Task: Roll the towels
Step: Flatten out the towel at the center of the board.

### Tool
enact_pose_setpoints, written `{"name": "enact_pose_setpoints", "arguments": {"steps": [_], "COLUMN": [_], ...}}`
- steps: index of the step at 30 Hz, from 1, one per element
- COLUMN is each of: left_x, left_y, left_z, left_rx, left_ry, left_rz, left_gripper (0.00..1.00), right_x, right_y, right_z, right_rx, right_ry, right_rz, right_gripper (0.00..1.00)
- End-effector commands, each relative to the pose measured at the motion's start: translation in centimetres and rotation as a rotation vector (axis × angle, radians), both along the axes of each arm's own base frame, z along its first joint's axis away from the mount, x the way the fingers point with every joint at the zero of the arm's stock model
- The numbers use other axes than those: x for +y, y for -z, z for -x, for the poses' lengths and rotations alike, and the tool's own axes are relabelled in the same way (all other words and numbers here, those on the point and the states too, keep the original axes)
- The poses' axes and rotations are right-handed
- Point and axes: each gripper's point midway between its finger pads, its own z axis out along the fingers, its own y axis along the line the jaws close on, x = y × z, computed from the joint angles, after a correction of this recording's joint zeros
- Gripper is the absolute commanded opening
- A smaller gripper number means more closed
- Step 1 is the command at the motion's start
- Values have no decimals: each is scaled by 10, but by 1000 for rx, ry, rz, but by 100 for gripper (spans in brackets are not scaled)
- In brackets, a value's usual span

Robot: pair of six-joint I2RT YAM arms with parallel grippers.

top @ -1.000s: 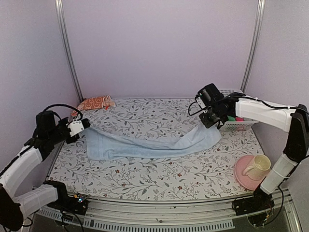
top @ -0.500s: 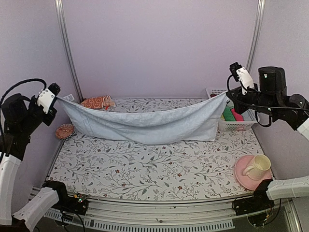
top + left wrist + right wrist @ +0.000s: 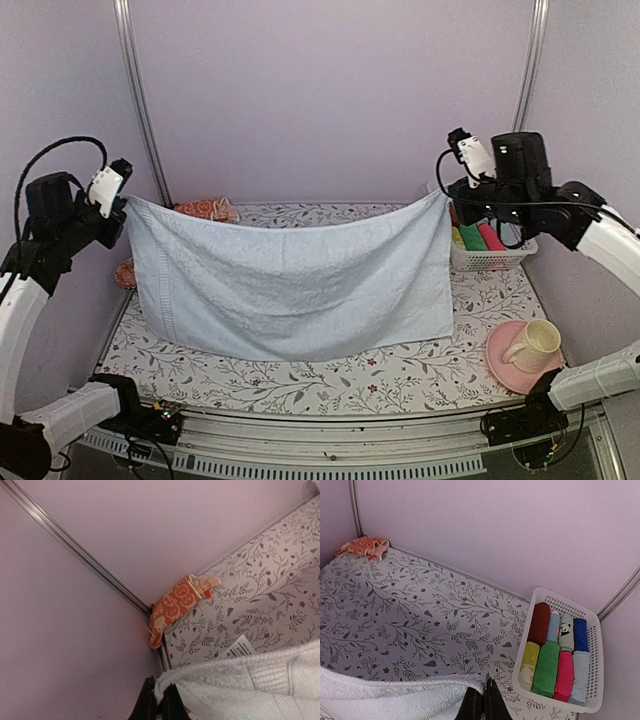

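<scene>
The light blue towel (image 3: 290, 285) hangs spread out above the table, stretched between both arms, its lower edge close to the tabletop. My left gripper (image 3: 122, 200) is shut on its top left corner (image 3: 172, 682). My right gripper (image 3: 447, 190) is shut on its top right corner (image 3: 470, 682). The orange-red printed towel (image 3: 205, 209) lies crumpled in the back left corner of the table, also in the left wrist view (image 3: 172, 607) and the right wrist view (image 3: 364, 546).
A white basket (image 3: 520, 255) of rolled cloths stands at the back right, seen closer in the right wrist view (image 3: 592, 660). A pink plate (image 3: 500, 365) with a cream mug (image 3: 532, 345) sits front right. A small round object (image 3: 124, 272) lies behind the towel's left edge.
Both arms have risen and lifted the light blue towel off the table; it now hangs unfolded to its full height instead of sagging as a folded strip.
</scene>
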Motion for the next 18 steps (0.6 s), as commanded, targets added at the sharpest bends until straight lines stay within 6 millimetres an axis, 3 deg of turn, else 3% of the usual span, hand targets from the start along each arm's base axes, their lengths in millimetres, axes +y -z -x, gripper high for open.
{"name": "enact_pose_setpoints", "arguments": {"steps": [1,3,5,9,13,18], "left_x": [10,10,15,41,61,70], "left_y": [100,133,165,216,240,243], "left_z": [-45,-64,-84,-127,-168,-203], "left_rx": [263,331,391,457,445,402], "left_ry": [-48,-45,-71,-196,-292,-327], "left_rz": [23,26,15,-61,-126,-177], "left_gripper": [0,0,0,0,0,0], "right_x": [2,4,3,-8,-15,-10], "right_y": [62,93,112,145,166,172], "right_z": [-65,-98,-132,-192,-240,-275], "right_rx": [111,163,181,203,200,157], "right_ry": [145,176,214,294,323,308], "right_rz": [138,191,227,285,310,343], "right_gripper": [2,2,2,2,2,2]}}
